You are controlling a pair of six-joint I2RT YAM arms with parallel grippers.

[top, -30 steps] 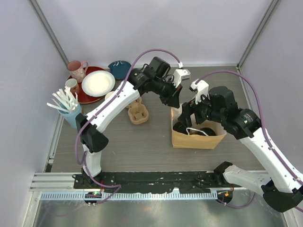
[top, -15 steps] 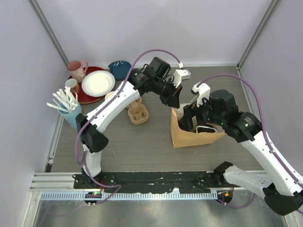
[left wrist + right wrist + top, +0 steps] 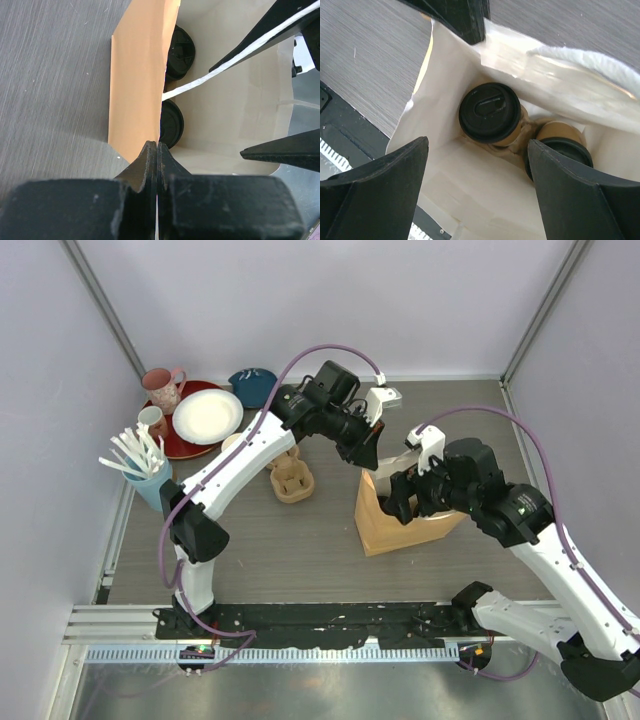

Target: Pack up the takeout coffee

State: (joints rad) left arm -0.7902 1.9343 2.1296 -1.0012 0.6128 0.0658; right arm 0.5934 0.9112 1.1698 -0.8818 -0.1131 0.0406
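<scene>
- My left hand [image 3: 157, 150] is pinched flat on the rim of the paper bag [image 3: 385, 525], with one wall caught between my closed fingers. This holds the mouth open.
- My right hand [image 3: 477, 145] hangs over the opening, spread wide and holding nothing.
- The first coffee cup [image 3: 490, 114] and the second coffee cup [image 3: 563, 150] stand upright in a brown pulp carrier inside the bag. They sit close side by side.
- I judge the packing itself done. What remains is to draw my right hand up out of the bag without snagging the white handle [image 3: 235, 57]. Then I let go of the rim gently so the bag doesn't tip.
- The bag is thin kraft paper, tan outside and pale inside, creased and floppy. The lids are round, black, moulded plastic, and the cup walls are tan paper. The counter [image 3: 320, 540] is grey with a fine grain.
</scene>
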